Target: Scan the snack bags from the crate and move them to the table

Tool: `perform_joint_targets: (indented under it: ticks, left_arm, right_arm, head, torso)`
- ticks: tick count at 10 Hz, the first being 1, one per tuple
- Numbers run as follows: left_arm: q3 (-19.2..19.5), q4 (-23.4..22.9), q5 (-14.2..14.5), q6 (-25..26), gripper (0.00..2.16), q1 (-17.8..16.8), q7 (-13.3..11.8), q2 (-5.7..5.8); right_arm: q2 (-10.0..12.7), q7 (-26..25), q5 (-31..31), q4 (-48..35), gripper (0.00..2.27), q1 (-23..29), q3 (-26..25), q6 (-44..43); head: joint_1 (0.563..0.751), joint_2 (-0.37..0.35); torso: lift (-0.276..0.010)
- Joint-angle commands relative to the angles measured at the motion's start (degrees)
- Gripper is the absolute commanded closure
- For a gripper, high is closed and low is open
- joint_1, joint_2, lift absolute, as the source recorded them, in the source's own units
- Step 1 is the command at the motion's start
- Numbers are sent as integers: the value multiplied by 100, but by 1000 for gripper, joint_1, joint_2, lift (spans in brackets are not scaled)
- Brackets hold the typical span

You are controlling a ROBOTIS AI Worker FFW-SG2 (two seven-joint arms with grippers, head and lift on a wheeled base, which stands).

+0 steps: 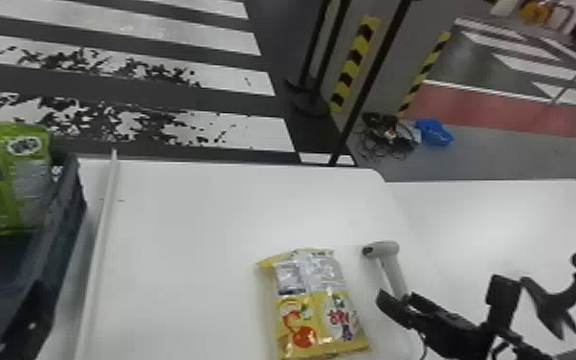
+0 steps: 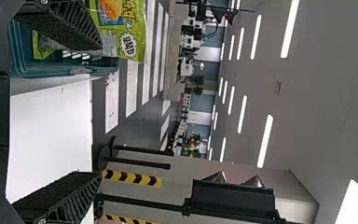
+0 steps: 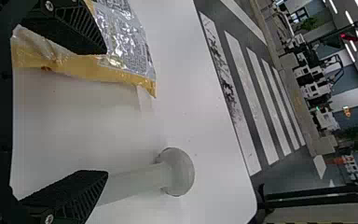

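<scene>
At the head view's lower left, my left gripper point(image 1: 26, 320) is beside the dark crate point(image 1: 64, 215), where a green snack bag point(image 1: 28, 179) stands upright. My left gripper point(image 2: 95, 112) is open in its wrist view, with the green bag point(image 2: 137, 39) and crate point(image 2: 65, 70) past one finger. My right gripper point(image 1: 404, 305) is low over the table, at the handle of the grey scanner point(image 1: 385, 249). In its wrist view the right gripper point(image 3: 107, 114) is open, the scanner point(image 3: 177, 171) ahead of its fingers. A yellow snack bag point(image 1: 323, 311) lies flat left of the scanner.
The white table point(image 1: 182, 215) has a pale raised strip point(image 1: 103, 239) alongside the crate. Another white table point(image 1: 492, 215) adjoins on the right, behind a black jointed object point(image 1: 552, 304). Dark poles point(image 1: 373, 72) stand beyond the far edge.
</scene>
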Motion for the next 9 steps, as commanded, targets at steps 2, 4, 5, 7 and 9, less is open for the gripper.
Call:
perform_joint_targets:
  ticks: [2, 4, 5, 7, 9]
  left_arm:
    - [0, 53, 0, -18, 29, -7, -6, 13]
    - [0, 80, 0, -18, 29, -7, -6, 13]
    - [-17, 80, 0, -18, 29, -7, -6, 22]
    - [-17, 45, -9, 0, 29, 1, -6, 22]
    - [-17, 53, -44, 0, 29, 1, -6, 4]
  right_arm:
    - [-4, 439, -205, -111, 73, -219, -270, 1307]
    - [-57, 896, -178, 3, 63, -448, -226, 1518]
    - [-154, 1115, -108, 214, 56, -624, -112, 1536]
    - [-435, 1625, -134, 1084, 56, -1142, 64, 1712]
    - [-549, 1968, -99, 1427, 56, -1327, 178, 1676]
  head:
    - [695, -350]
    - [695, -335]
    - [695, -327]
    - [695, -301]
    - [695, -294]
  torso:
    - [-95]
    - [-95]
    - [-95]
    - [-95]
    - [-95]
